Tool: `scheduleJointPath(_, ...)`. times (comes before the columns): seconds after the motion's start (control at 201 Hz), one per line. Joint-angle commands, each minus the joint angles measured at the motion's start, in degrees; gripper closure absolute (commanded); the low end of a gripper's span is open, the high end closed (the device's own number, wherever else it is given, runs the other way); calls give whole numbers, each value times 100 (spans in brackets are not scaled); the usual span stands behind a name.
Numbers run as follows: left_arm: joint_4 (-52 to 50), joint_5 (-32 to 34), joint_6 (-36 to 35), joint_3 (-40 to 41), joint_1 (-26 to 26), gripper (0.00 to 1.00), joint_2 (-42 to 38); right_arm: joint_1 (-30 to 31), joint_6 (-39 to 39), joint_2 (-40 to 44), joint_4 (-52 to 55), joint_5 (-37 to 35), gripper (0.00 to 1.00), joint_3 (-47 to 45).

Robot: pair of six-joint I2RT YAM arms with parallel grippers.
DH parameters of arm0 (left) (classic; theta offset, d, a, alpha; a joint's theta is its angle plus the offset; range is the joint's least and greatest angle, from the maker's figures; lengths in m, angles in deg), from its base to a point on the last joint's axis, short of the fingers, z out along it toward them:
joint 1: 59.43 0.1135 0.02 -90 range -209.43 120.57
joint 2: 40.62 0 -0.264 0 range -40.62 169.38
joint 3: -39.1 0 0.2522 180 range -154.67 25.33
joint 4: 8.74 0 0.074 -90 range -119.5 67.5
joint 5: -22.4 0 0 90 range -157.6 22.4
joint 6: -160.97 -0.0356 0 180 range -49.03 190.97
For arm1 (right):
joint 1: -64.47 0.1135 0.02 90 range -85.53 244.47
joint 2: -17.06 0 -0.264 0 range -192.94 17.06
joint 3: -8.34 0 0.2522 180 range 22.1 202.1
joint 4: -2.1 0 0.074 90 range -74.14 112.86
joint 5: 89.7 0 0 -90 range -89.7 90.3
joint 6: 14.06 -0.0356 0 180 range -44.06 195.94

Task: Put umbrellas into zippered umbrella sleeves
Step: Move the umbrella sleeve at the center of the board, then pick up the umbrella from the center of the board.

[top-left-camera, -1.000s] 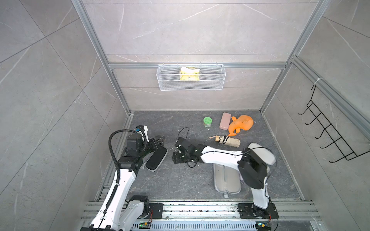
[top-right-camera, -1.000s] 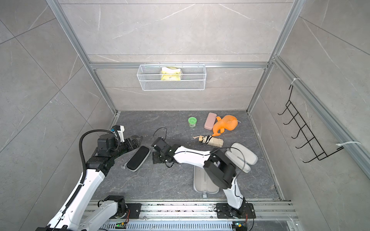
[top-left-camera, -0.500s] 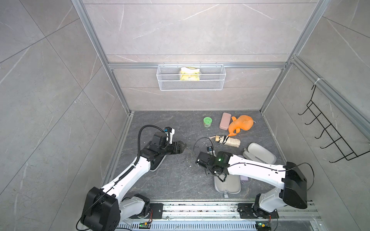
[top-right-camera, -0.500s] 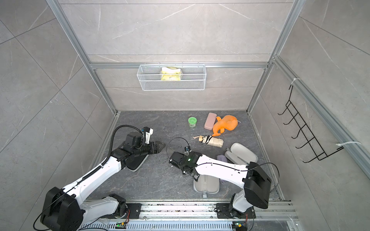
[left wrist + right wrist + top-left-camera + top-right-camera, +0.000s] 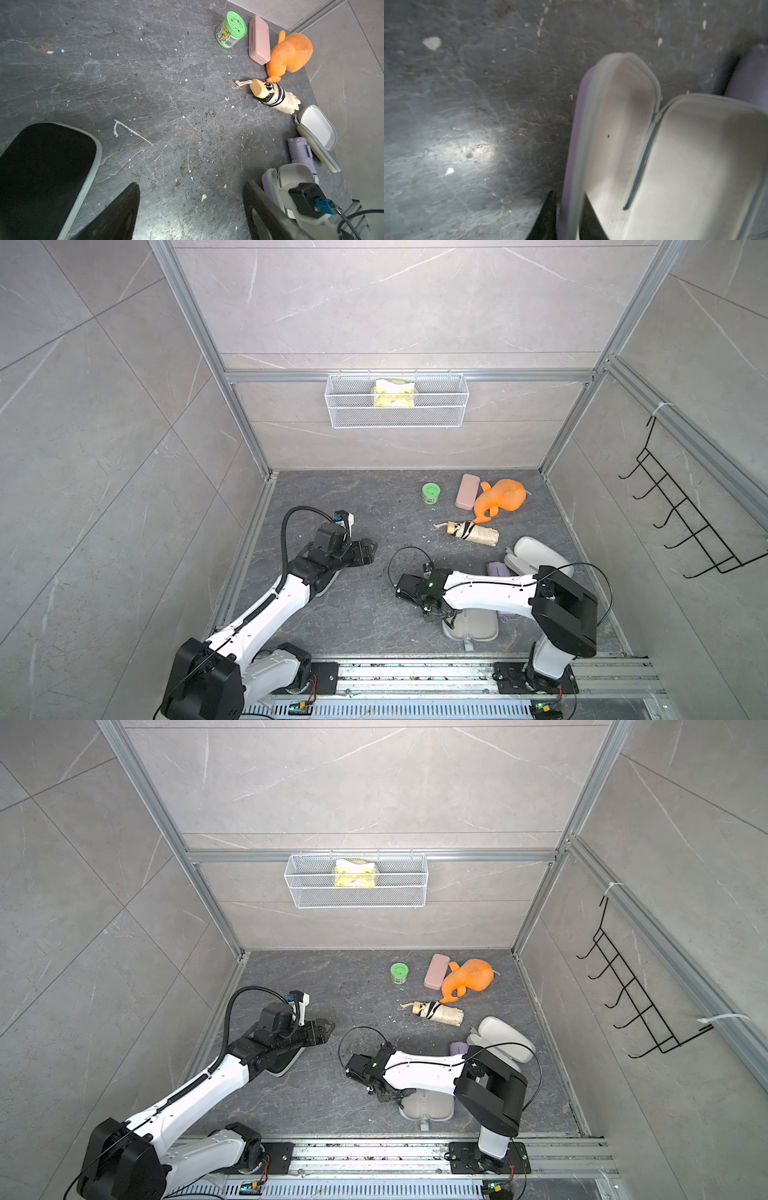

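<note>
Near the front rail (image 5: 415, 672), right gripper (image 5: 569, 199) now pinches the lilac sleeve (image 5: 618, 124) wall; left gripper (image 5: 191, 184) stays wide, empty.

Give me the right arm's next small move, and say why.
Probably drag the lilac sleeve a little toward the middle of the floor. The right gripper is pinched on the wall of one open half. The sleeve lies spread open and empty under that arm, with the lilac umbrella close by. The left gripper hangs open and empty.

Floor centre (image 5: 365, 502) open; back-right corner crowded: green tub (image 5: 431, 493), pink case (image 5: 467, 491), orange plush (image 5: 500, 499), beige umbrella (image 5: 473, 533).
</note>
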Motion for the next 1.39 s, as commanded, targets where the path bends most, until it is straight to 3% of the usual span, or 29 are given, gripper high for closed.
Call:
scheduleJointPath(0.0,130,423,78,78,3,23,-217,-20,314,-131,-489,-119,86,581)
scheduleJointPath(0.179,-300,422,100,-167,13,24,-158,-123,1047,-956,-778,-83,89,1806)
scheduleJointPath(0.373,-876,420,298,-348,50,25,-60,-489,1305,-1615,-1107,322,85,2222)
scheduleJointPath(0.433,-885,309,397,-348,50,25,-72,-525,1392,-1575,-1076,431,76,2272)
scheduleJointPath(0.513,-982,316,673,-404,64,22,-18,-698,1663,-1245,-1023,919,53,2314)
scheduleJointPath(0.657,-950,-34,1196,-597,53,16,463,-1352,1836,61,-1033,1474,32,1820)
scheduleJointPath(0.836,-299,-238,1827,-648,-404,8,1168,-2647,2141,1362,-759,1584,30,679)
scheduleJointPath(0.996,281,-482,2018,-538,-557,7,1540,-4027,2629,2001,-386,1816,29,-444)
scheduleJointPath(1.14,1036,-1104,2092,-451,-563,8,1900,-4949,3058,2087,-323,2150,23,-780)
scheduleJointPath(1.389,1109,-1332,2074,-493,-569,11,2113,-5350,2991,1675,-567,1928,18,-1082)
